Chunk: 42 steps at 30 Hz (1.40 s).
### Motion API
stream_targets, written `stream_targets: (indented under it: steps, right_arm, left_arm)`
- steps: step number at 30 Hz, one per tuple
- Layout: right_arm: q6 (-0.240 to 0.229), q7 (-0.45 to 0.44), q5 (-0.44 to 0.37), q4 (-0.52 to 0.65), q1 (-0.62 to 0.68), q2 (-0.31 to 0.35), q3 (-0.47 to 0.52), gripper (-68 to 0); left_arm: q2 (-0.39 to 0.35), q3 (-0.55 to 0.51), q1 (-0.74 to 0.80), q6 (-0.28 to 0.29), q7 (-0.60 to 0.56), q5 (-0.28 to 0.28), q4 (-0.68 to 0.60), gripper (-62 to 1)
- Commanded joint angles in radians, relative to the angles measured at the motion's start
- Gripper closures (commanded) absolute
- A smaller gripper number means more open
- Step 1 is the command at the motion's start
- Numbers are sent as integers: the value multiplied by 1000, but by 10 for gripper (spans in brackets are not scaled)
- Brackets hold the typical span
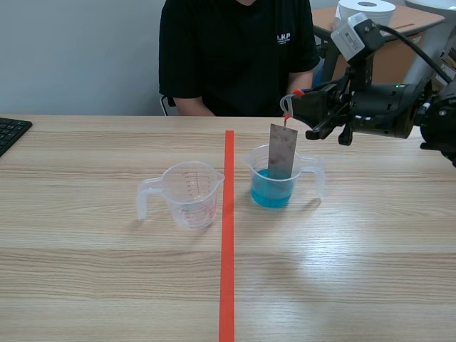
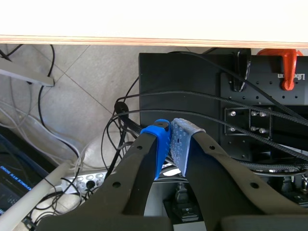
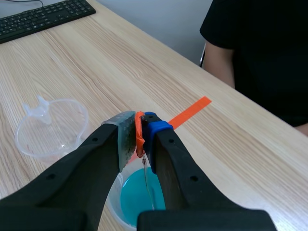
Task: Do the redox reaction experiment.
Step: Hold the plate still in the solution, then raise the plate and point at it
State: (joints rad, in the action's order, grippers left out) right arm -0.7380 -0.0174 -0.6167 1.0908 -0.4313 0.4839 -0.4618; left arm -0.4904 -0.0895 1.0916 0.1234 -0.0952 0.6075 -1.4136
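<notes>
A clear measuring cup holding blue liquid stands just right of the tape line. A grey metal strip hangs into it from an orange loop, its lower end in the liquid. My right gripper is shut on that orange loop, directly above the blue liquid. An empty clear measuring cup stands left of the line; the right wrist view shows this empty cup beside the gripper. My left gripper is shut on nothing, below the table's edge, out of the scene view.
A person in a black shirt sits across the table. A black keyboard lies at the far left edge. A vertical orange-red tape line marks the table's middle. Cables and a black box lie on the floor under the left gripper.
</notes>
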Motion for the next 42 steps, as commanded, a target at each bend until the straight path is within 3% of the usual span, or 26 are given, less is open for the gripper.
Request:
stream_targets:
  steps: [1,10,26,42]
  right_arm:
    - [-8,-12,-19,39,-20,24,5,-13]
    - [-8,68,-36,138,-20,45,34,-13]
    - [-8,307,-248,280,-20,45,135,-13]
    - [-8,446,-407,381,-20,45,207,-13]
  left_arm:
    - [-3,-4,8,0,-13,2,-7,-47]
    - [-4,-4,9,0,-13,2,-7,-47]
    - [-6,-4,33,-2,14,2,-7,-47]
    - [-6,-4,39,-1,14,2,-7,-47]
